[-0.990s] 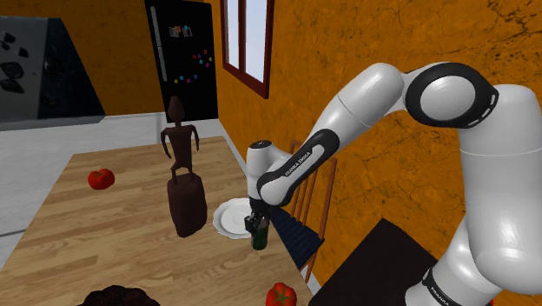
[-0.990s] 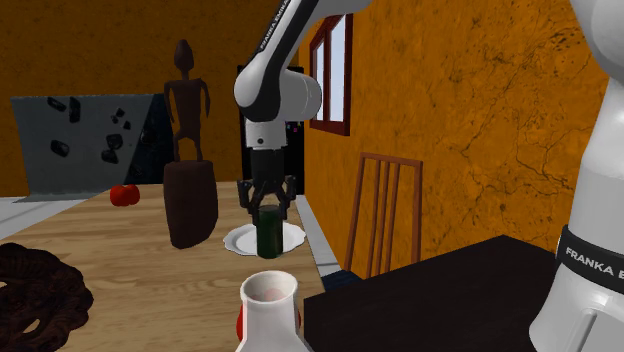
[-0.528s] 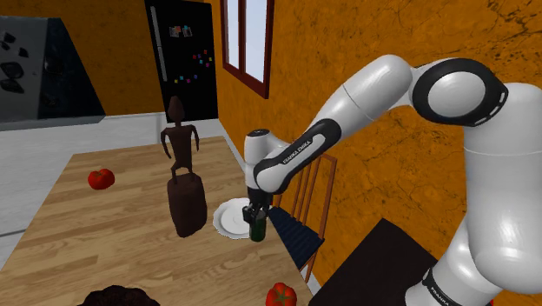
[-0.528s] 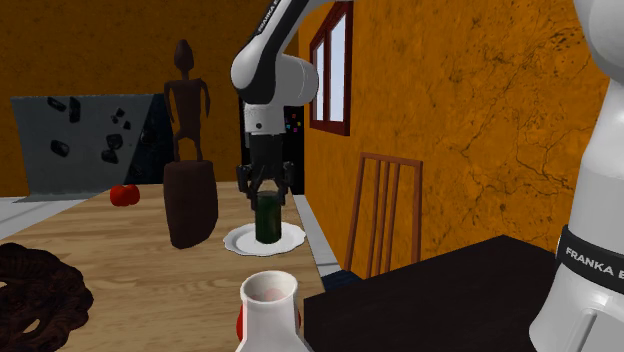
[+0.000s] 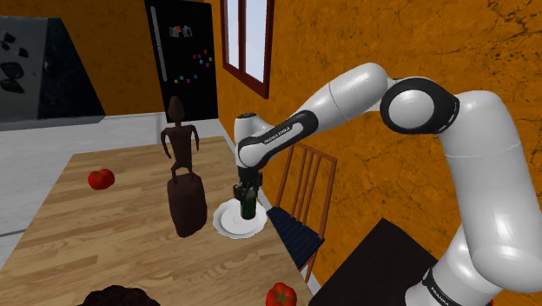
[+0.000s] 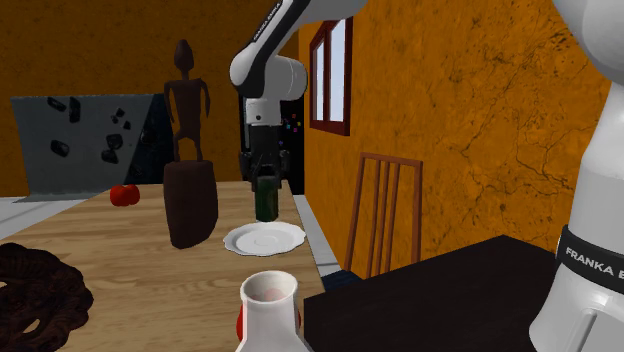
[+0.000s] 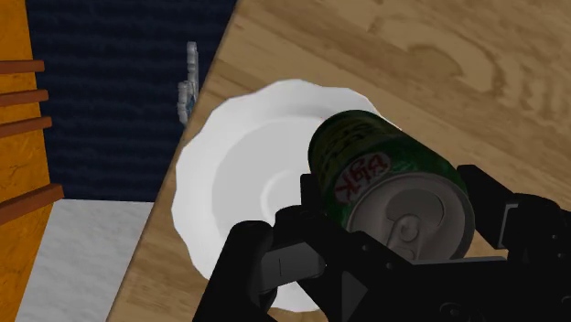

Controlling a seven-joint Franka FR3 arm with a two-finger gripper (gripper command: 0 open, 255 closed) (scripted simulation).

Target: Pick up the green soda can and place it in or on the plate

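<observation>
Green soda can hangs upright in the black gripper, clasped between the two fingers on opposite sides of its upper wall, just under the top rim. The wrist view shows the fingers pressed against the can from either side, with the silver lid and pull tab facing straight back at the camera. Its long axis therefore runs vertically, in line with the gripper, top up and base down.

It sits over the white scalloped plate, which lies at the long edge of the wooden table nearest the chair. In the second exterior view the can appears lifted clear of the plate, its base seeming to hover above the far rim. In the wrist view it covers the side of the plate that faces the table's middle rather than the plate's centre.

A can like this is probably light, with a thin wall: stiff along its length, easy to dent if squeezed hard, and smooth enough to slip. The present hold across the width, high on the body, looks suitable. A tall, narrow can may tip on the plate's sloped rim, so the flat centre is the safer spot.

A dark carved figure stands just beside the plate, toward the table's middle.
</observation>
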